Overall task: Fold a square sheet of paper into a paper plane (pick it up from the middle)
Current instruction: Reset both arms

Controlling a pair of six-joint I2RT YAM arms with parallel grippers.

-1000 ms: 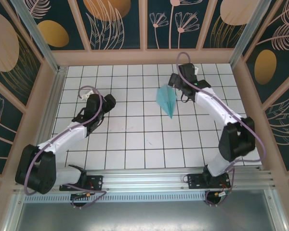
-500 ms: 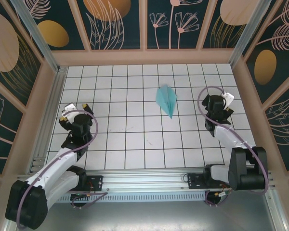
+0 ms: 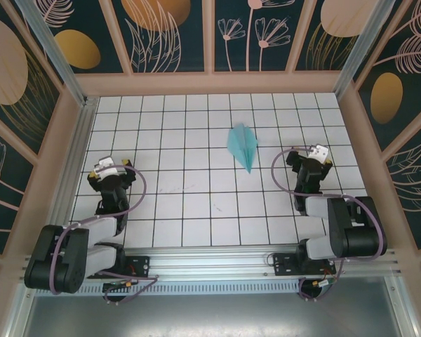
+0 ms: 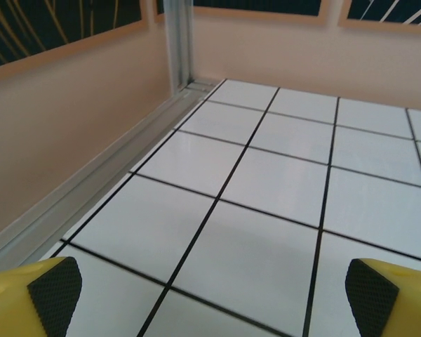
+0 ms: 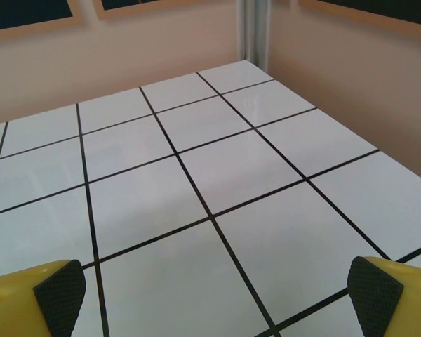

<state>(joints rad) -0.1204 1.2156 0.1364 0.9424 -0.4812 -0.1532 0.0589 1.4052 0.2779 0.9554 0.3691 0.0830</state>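
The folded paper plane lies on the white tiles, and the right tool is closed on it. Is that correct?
No. The paper plane does lie on the white tiles, but the right tool is open and apart from it, as the top external view shows.

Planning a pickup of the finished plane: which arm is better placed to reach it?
Probably right. The right gripper, open, sits nearer the paper plane; the left gripper, also open, is much farther away on the plane's other side.

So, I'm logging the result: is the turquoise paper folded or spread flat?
Folded. The paper plane lies on the table as a slim pointed dart with a centre crease.
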